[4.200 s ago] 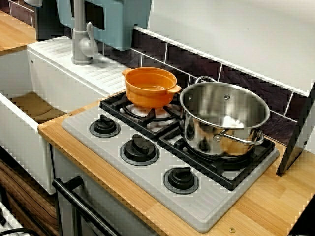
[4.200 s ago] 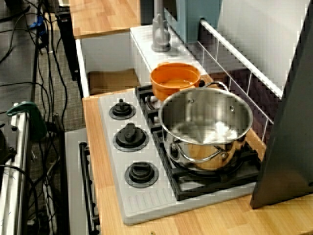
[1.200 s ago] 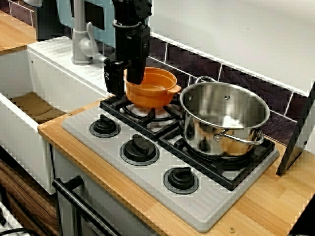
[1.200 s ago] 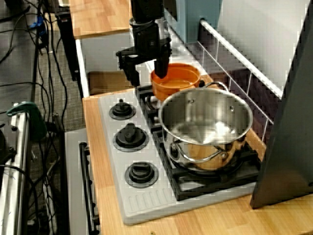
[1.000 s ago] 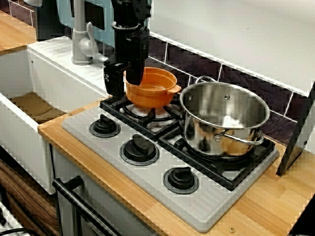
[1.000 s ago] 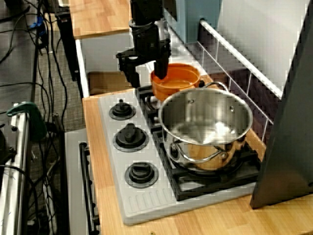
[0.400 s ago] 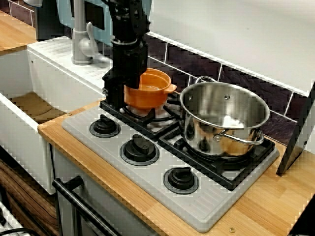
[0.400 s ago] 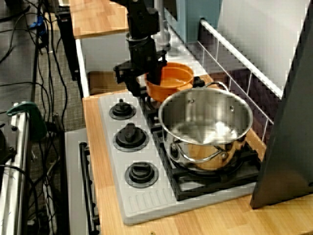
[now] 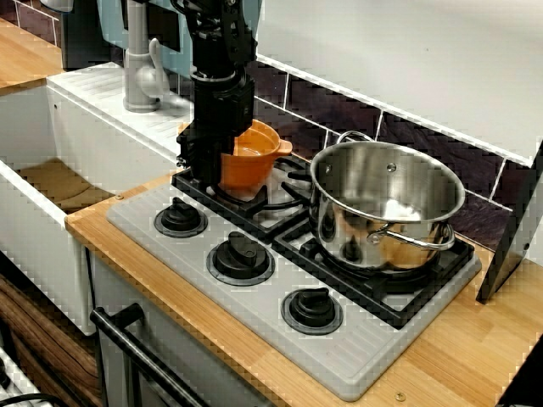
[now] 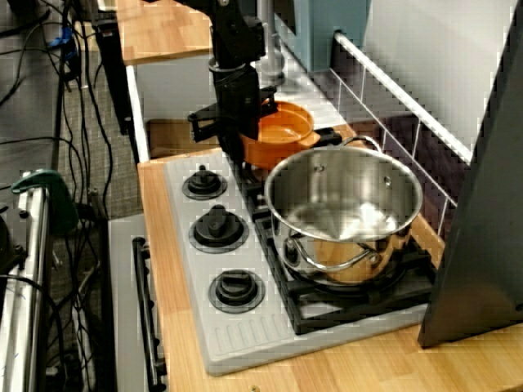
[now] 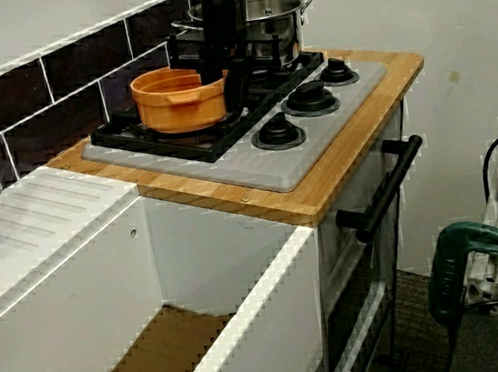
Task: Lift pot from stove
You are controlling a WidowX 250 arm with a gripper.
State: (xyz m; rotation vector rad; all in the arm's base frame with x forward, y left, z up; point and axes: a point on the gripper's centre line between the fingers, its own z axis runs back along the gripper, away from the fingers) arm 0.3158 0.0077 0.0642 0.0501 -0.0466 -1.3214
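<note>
The small orange pot point(image 9: 254, 157) is over the stove's back-left burner, tilted, its side handle pointing at the steel pot. It also shows in the side view point(image 10: 286, 131) and the sink-side view point(image 11: 173, 100). My black gripper point(image 9: 212, 170) comes down from above and is shut on the pot's near rim, one finger inside and one outside; it also shows in the other views point(image 10: 233, 139) point(image 11: 230, 97). I cannot tell whether the pot's base touches the grate. The grey stove point(image 9: 254, 297) has three black knobs along its front.
A large shiny steel pot point(image 9: 386, 203) stands on the right burner, close to the orange pot. A white sink point(image 9: 51, 182) with a grey faucet point(image 9: 140, 68) lies to the left. A dark panel point(image 9: 517, 229) leans at the right. The tiled wall is behind.
The gripper came down, closed on the orange pot's rim, and has pulled it left, away from the steel pot, tilting it. The steel pot has not moved.
</note>
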